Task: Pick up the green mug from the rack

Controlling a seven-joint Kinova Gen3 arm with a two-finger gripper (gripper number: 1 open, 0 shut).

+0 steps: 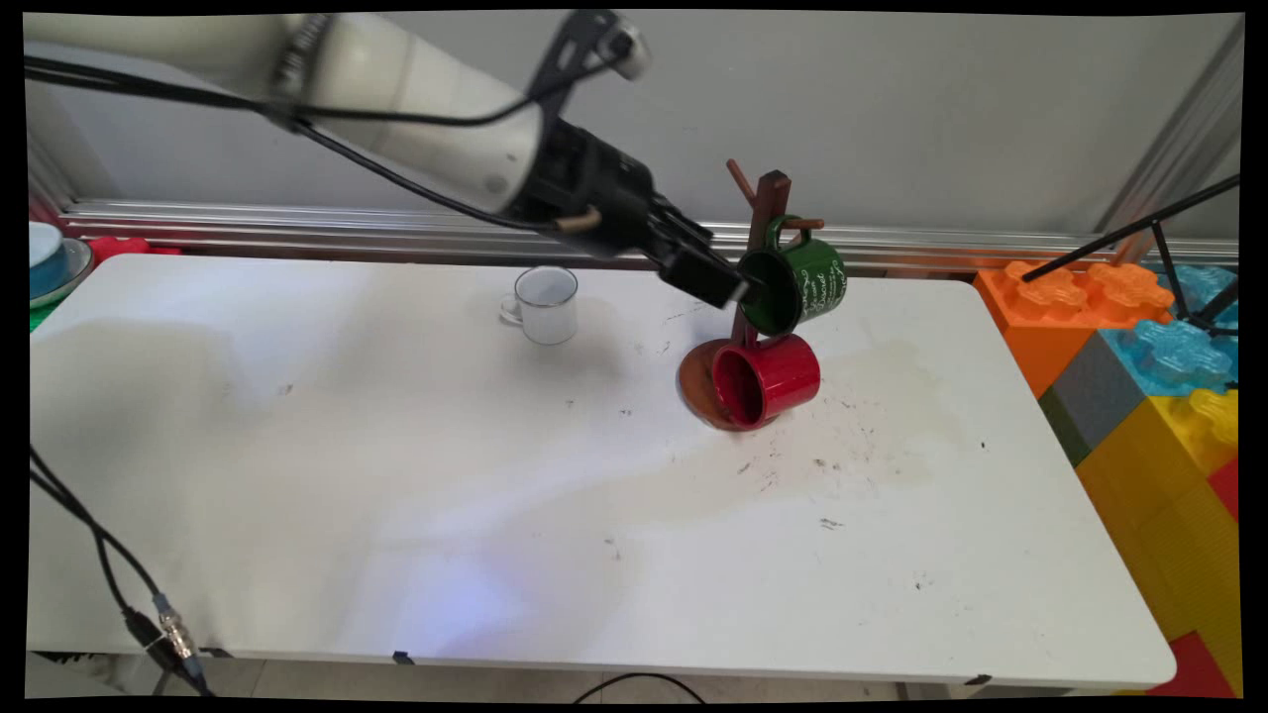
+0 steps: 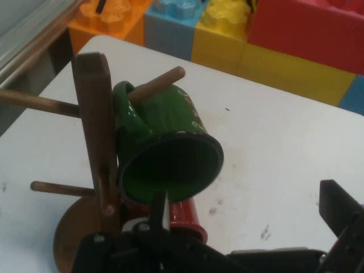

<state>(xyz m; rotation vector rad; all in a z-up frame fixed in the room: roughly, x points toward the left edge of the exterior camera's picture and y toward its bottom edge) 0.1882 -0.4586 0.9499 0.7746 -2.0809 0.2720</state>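
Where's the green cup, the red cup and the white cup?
green cup (image 1: 807, 282), main view, its side.
red cup (image 1: 783, 376), main view, its side.
white cup (image 1: 548, 317), main view, its front wall.

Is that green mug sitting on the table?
No, the green mug hangs by its handle from a peg of the wooden mug tree, above the red mug, with the gripper at its rim.

Glossy enamelled green mug (image 1: 800, 285) and red mug (image 1: 768, 379) on a dark wooden rack (image 1: 768, 213).

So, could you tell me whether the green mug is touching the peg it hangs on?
Touching: the hand view shows the green mug with its handle hooked over the wooden peg.
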